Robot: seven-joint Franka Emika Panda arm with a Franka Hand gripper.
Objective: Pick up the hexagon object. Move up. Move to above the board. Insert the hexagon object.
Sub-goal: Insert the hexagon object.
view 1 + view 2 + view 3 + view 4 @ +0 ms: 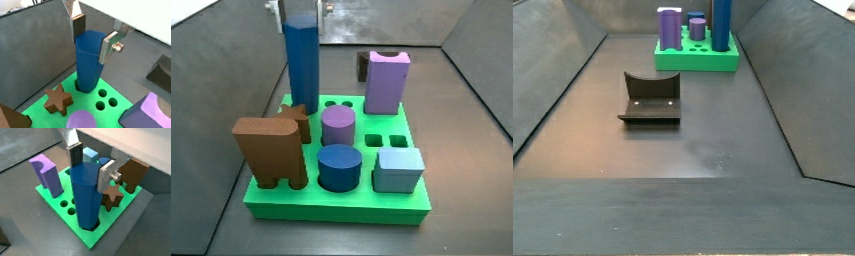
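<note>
Hexagon standing in the board, gripper at its top.

The hexagon [85,198] stands upright with its foot in a hole at the board's [85,239] corner; in a side view [301,60] that is the far left corner. The gripper [93,36] straddles its upper end, one finger [108,48] on each side, touching or just off: cannot tell.

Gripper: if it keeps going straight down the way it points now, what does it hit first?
The gripper straddles the top of the hexagon object, whose base sits in a hole of the board. Straight down, the hexagon itself comes first, likely; whether the jaws grip is unclear.
</note>
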